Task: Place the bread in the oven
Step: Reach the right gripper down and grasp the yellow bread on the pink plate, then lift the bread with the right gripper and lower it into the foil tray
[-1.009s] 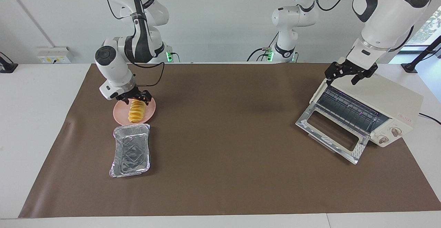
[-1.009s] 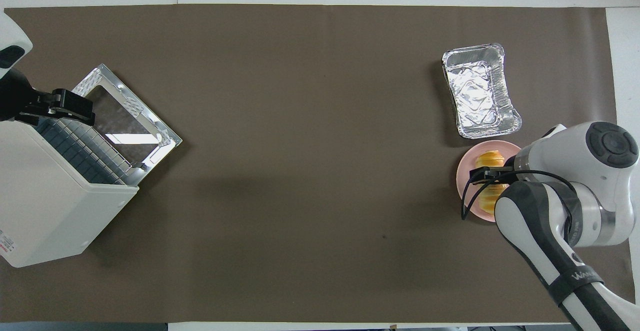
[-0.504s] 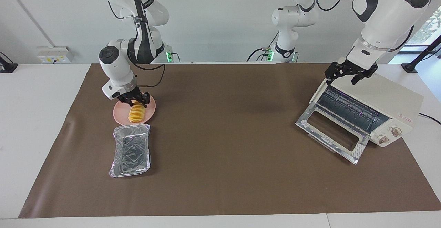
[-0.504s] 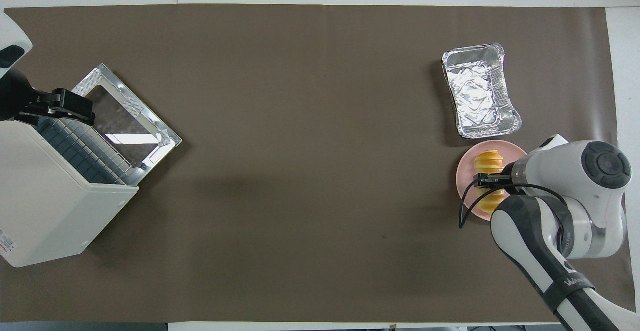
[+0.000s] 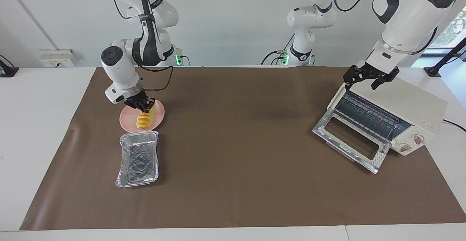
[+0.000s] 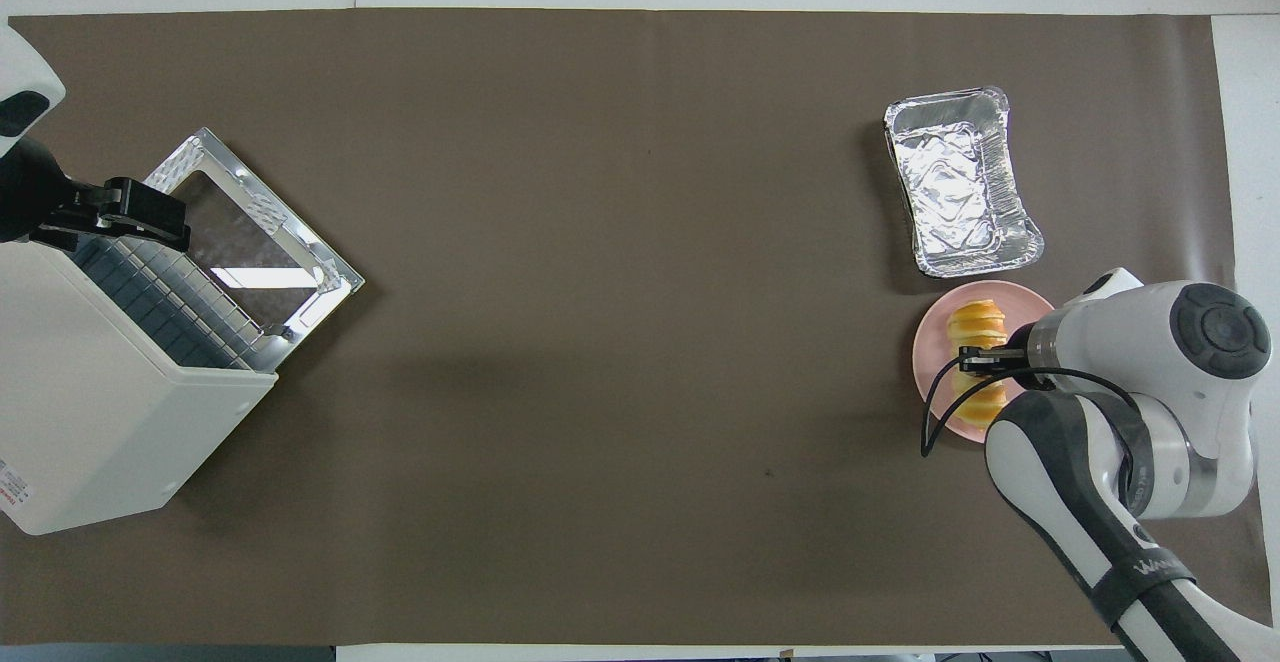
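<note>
The bread (image 5: 144, 119) lay on a round pink plate (image 5: 128, 123) toward the right arm's end of the table, one end of the loaf lying nearer to the robots and the other pointing at the foil tray. The right gripper (image 5: 143, 105) was down at the middle of the loaf, its dark fingers drawn in close on either side of the ridged crust, so it appeared clamped on the bread, which was still resting on the plate. From overhead, the same gripper (image 6: 975, 360) crossed the middle of the loaf (image 6: 978, 320), with golden segments showing on either side of it. A silver foil tray (image 5: 138, 158) sat just beside the plate, farther from the robots, with nothing in it. Well apart, toward the left arm's end of the table, stood the oven (image 5: 403, 114), its metal-framed glass door (image 5: 350, 140) folded down onto the brown mat (image 5: 240, 131) and the wire rack (image 5: 367, 115) exposed inside. The left gripper (image 5: 368, 76) hung over the top edge of the oven above the rack, its fingers spread apart and holding nothing; that arm was waiting there.
</note>
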Controlling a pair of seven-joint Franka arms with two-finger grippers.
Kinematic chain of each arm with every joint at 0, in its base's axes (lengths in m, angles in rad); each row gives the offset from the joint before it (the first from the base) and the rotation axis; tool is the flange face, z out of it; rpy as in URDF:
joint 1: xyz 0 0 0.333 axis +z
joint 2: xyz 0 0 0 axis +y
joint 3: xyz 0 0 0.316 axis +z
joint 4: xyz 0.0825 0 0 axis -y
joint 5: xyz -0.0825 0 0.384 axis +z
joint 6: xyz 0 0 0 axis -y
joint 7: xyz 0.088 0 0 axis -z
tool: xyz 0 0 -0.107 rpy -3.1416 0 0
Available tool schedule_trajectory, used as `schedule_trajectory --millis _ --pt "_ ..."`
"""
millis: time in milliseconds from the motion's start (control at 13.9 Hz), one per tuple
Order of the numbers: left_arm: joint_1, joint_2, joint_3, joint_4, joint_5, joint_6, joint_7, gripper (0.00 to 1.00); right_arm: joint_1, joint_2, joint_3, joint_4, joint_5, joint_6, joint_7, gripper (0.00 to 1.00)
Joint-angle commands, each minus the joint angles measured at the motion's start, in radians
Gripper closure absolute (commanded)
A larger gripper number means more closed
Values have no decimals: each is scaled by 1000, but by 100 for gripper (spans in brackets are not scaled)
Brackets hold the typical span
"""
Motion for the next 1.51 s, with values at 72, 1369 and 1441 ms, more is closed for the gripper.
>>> schedule_trajectory --millis 72,1369,1441 --pt "11 -21 -5 -23 -13 10 -8 0 -14 10 4 240 35 -239 -3 100" --pt "11 -21 -5 -23 -13 10 -8 0 -11 393 3 538 33 78 -60 98" --pt "11 -19 -5 -23 -13 10 -8 0 -6 392 3 516 35 78 -59 96"
